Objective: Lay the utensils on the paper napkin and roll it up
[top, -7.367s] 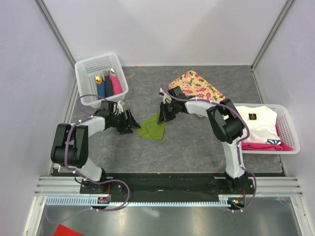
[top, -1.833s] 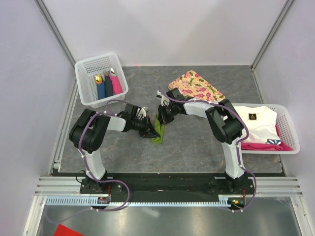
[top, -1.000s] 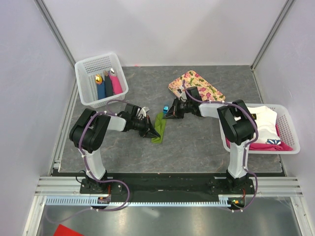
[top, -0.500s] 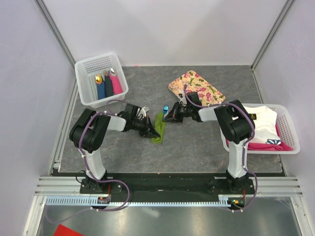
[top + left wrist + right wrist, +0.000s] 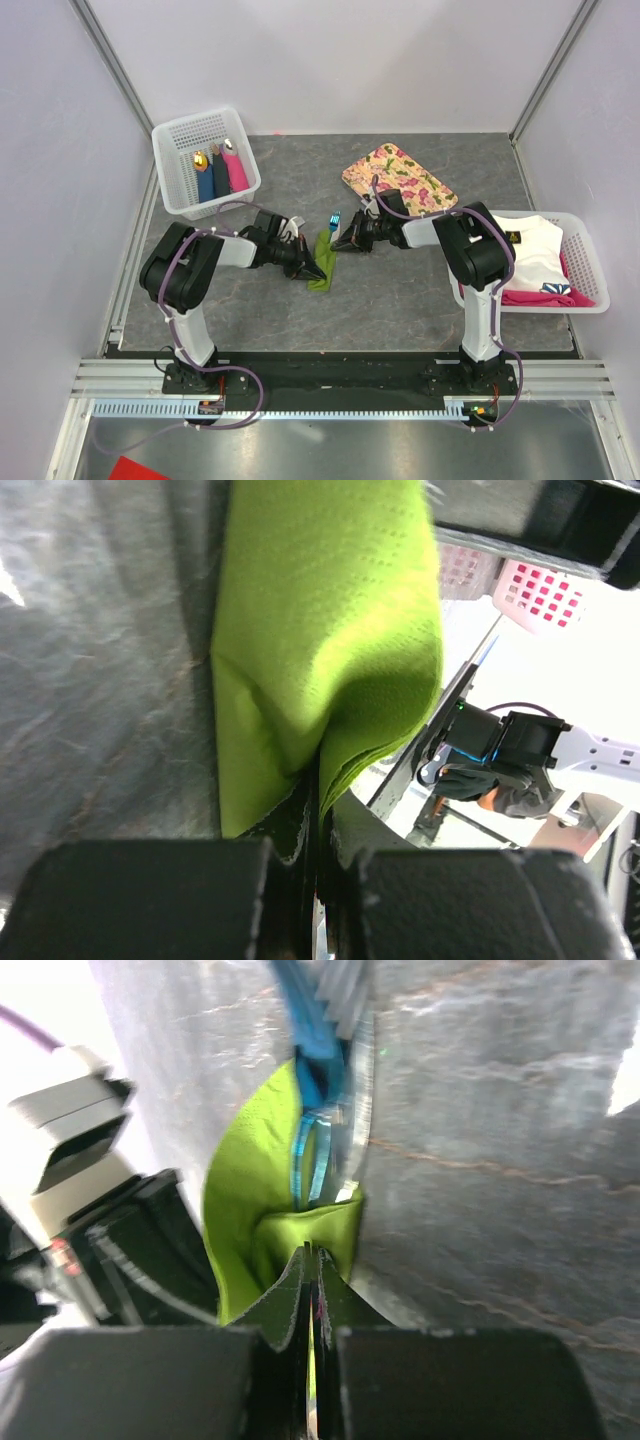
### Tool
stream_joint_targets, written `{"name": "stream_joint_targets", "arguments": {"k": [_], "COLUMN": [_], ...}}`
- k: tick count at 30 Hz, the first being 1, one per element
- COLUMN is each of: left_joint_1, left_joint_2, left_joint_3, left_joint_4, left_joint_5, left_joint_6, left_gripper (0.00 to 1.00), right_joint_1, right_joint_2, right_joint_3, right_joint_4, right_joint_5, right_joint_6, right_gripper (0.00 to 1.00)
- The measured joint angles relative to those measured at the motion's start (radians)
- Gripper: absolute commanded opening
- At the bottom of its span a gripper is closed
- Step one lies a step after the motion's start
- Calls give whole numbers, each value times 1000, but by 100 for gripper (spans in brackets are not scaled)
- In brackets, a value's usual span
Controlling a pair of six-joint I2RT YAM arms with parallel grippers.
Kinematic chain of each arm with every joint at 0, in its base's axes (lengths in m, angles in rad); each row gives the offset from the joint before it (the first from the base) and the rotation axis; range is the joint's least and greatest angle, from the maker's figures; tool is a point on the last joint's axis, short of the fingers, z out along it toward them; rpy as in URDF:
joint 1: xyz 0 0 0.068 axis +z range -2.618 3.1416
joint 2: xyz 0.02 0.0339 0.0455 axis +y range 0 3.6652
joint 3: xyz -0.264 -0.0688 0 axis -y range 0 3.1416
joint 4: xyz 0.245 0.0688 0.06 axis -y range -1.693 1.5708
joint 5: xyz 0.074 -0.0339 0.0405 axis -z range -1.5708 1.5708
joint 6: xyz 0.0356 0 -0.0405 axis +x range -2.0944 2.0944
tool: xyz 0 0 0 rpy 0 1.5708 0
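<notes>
The paper napkin point(image 5: 320, 630) lay open as a loose sheet on the counter point(image 5: 400, 300) a few seconds back. It is now gathered into a narrow green fold, near the flowered tray point(image 5: 400, 176) on its left, towards the arms. Within the last two seconds the right arm swung round towards the tray, and the tip of the blue utensil point(image 5: 312, 1060) came into sight at the end of the fold nearest the tray. In the last half second hardly anything moved. My reading is that the utensils are loaded and the rolling is under way but not finished, since the paper is still a loose wrap and not a tight roll.

The left pincer point(image 5: 318, 815) is shut on the side of the fold away from the tray. The right pincer point(image 5: 310, 1260) is shut on a tucked flap on the tray side, just below the utensils.

Count: one napkin; two utensils, the blue one and a silvery one point(image 5: 352, 1010) beside it, both partly wrapped; one tray; two white baskets. The basket point(image 5: 180, 140) left of the tray holds coloured bundles that I cannot count for sure. The basket point(image 5: 590, 262) right of the tray holds white and pink cloths.
</notes>
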Motion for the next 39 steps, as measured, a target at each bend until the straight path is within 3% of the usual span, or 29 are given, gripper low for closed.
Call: {"name": "stream_joint_targets", "arguments": {"k": [23, 29, 39], "left_joint_1": [-61, -51, -42], "left_joint_2": [-15, 29, 34], "left_joint_3": [69, 67, 80], "left_joint_4": [-46, -65, -99], "left_joint_5": [-26, -24, -4], "left_joint_6": [54, 69, 119], "left_gripper": [2, 2, 2], "right_joint_1": [28, 34, 37], "right_joint_2": [3, 2, -18], "right_joint_3": [59, 66, 75], "right_joint_4": [-107, -120, -145], "right_joint_5": [54, 47, 39], "right_joint_6": [-92, -111, -156], "right_gripper": [0, 11, 13]}}
